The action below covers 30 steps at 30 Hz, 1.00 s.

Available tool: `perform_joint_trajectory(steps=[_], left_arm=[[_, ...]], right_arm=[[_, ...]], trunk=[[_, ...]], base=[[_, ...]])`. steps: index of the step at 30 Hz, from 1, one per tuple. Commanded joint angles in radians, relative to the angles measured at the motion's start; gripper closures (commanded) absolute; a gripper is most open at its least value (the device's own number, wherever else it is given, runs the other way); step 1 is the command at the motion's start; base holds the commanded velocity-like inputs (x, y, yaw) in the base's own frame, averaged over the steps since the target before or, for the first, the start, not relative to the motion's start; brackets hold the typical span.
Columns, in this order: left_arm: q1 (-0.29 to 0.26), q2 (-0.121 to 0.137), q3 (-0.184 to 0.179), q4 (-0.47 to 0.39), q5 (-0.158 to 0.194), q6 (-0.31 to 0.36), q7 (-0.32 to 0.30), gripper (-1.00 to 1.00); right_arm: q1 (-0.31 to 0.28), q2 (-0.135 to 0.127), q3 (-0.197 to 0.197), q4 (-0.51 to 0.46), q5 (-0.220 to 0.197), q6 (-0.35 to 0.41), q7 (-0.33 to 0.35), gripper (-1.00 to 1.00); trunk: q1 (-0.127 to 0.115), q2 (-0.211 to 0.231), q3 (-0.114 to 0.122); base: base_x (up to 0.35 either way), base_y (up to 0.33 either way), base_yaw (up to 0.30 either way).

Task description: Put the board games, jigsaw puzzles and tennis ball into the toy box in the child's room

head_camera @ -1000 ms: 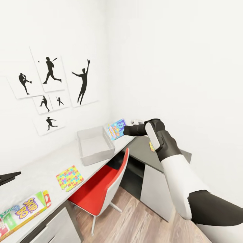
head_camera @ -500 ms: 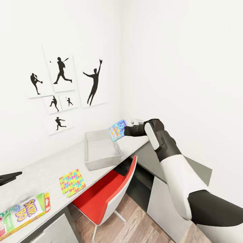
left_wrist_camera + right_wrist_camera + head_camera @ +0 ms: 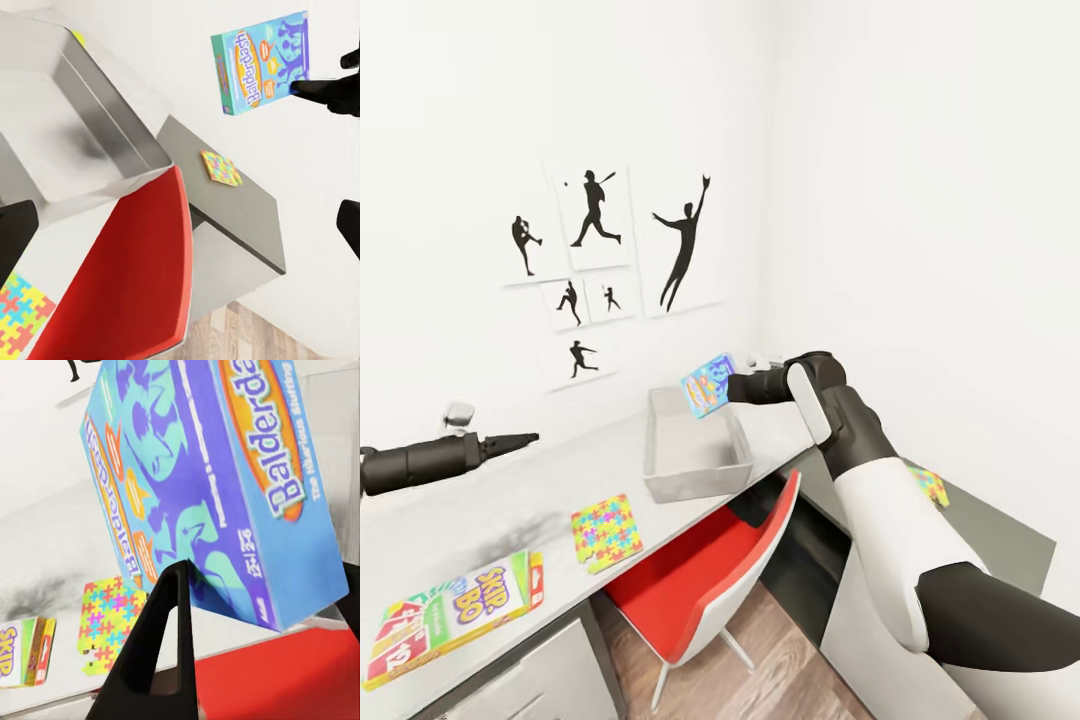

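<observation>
Jaws of the right gripper (image 3: 732, 386) pinch the blue board game (image 3: 708, 384), a thin box printed with purple silhouettes and orange patches and lettered "Balderdash", held tilted above the far end of the toy box (image 3: 695, 447); the left gripper (image 3: 525, 438) hovers over the table (image 3: 490, 505) with its jaw state unreadable. Nearest on the table lies the white-and-green box (image 3: 452, 614) marked "SKIP-BO", then a bright jigsaw puzzle (image 3: 606, 531), then the light grey toy box. Beyond the red chair (image 3: 705, 580), a second jigsaw puzzle (image 3: 221, 168) lies on a grey cabinet top (image 3: 240, 210).

Blue Balderdash box (image 3: 260, 62) pinched by right claw (image 3: 319, 88), above grey toy box (image 3: 71, 142); red chair (image 3: 135, 277); jigsaw (image 3: 221, 168) on a grey, possibly cabinet, top (image 3: 232, 217).
</observation>
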Motion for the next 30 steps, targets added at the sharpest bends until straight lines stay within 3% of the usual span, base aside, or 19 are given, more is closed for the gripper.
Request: perform_joint_trajectory(steps=[1,4,19,26,30], left_arm=[[-0.015,-0.001,-0.004,0.012,0.002,0.008,0.002,-1.00],[-0.036,0.001,-0.006,0.033,0.009,0.008,0.001,-1.00],[-0.035,-0.006,-0.013,0.031,0.000,0.007,0.003,-1.00],[-0.033,-0.006,-0.013,0.031,0.001,0.007,0.003,-1.00],[-0.032,-0.006,-0.013,0.031,0.002,0.007,0.002,-1.00]], right_arm=[[-0.001,0.000,-0.001,-0.001,0.003,0.004,0.005,1.00],[0.000,0.000,-0.001,-0.002,-0.003,0.004,0.006,1.00],[0.000,0.000,0.000,0.002,-0.003,-0.020,0.006,1.00],[0.000,0.000,-0.009,0.007,-0.008,-0.017,0.004,1.00],[0.000,0.000,-0.005,0.023,-0.008,-0.023,-0.019,1.00]], trunk=[[0.001,-0.002,-0.003],[0.001,-0.002,-0.003],[0.001,-0.002,-0.003],[0.001,-0.002,-0.002],[0.001,-0.002,0.000]], base=[[0.000,0.000,0.107],[0.000,0.000,0.030],[0.106,0.019,0.001],[0.192,0.176,0.026],[0.263,-0.058,0.140]])
